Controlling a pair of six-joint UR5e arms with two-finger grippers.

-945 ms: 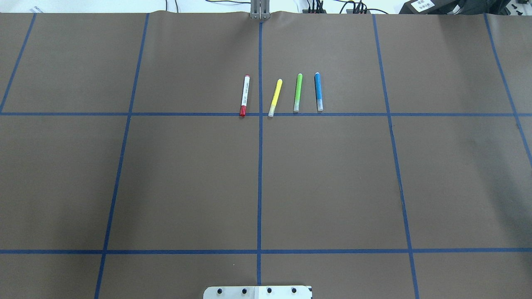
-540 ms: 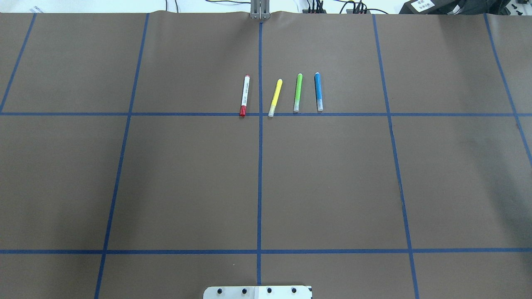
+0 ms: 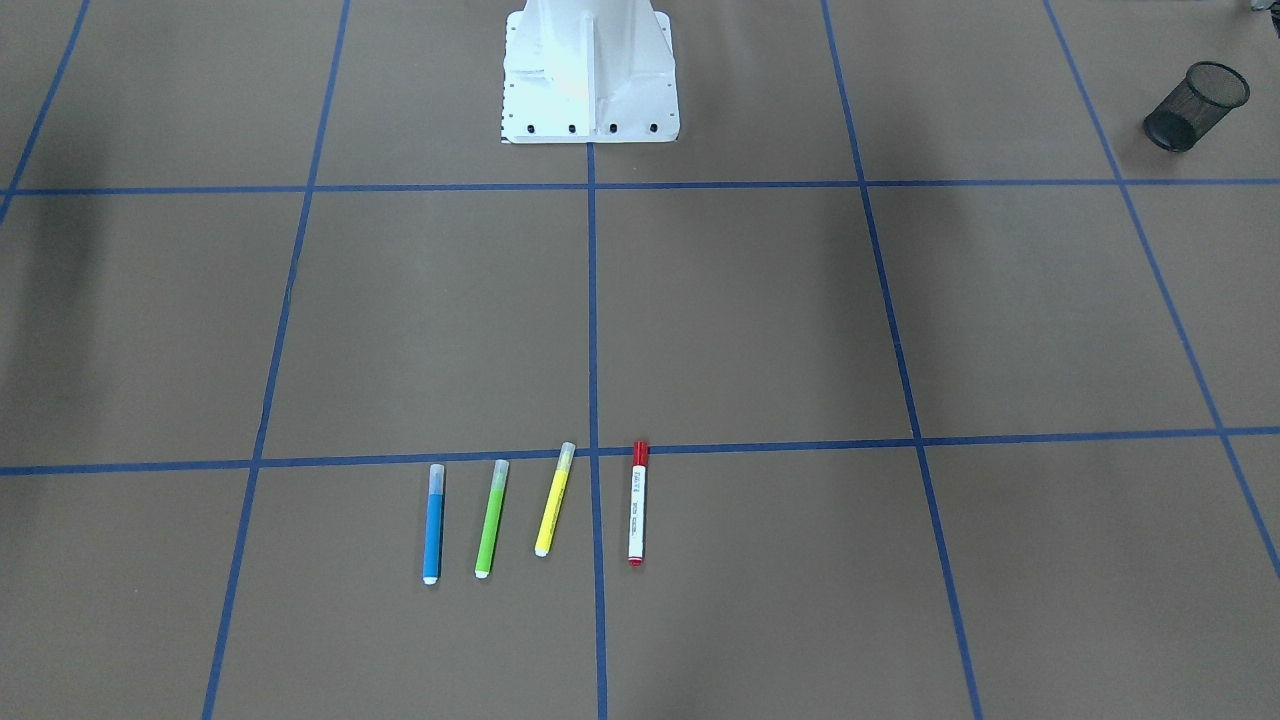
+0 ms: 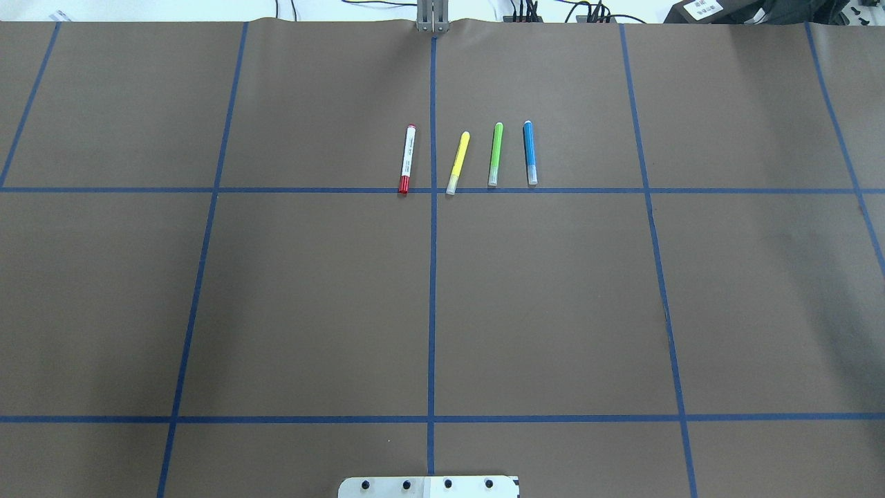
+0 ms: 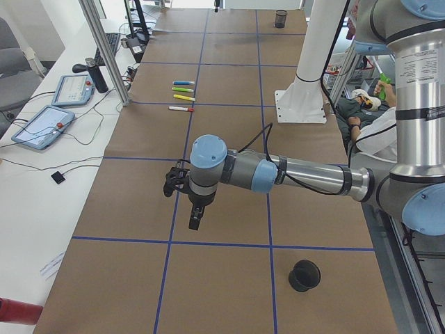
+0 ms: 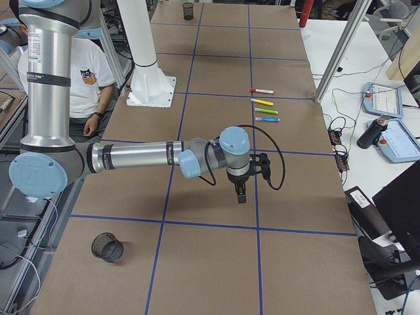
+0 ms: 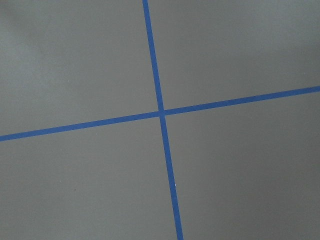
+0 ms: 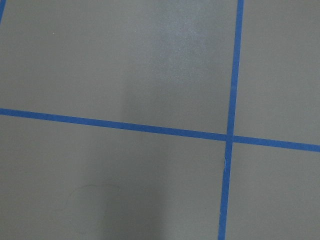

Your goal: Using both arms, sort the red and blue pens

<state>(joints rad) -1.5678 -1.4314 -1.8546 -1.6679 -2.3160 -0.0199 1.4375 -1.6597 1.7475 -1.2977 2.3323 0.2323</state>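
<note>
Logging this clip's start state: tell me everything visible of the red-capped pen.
The red pen is slim, plastic-looking: white barrel with dark print, red cap at the end nearer the robot, small red tip at the far end. It lies flat on the brown table, just on the robot's left of the centre tape line, cap reaching the cross line. The yellow pen lies beside it, apart. Nothing grips it.

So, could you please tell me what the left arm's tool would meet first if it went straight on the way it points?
Probably only the brown paper table cover, near a crossing of blue tape lines; the left tool points down, and nothing shows beneath it.
</note>
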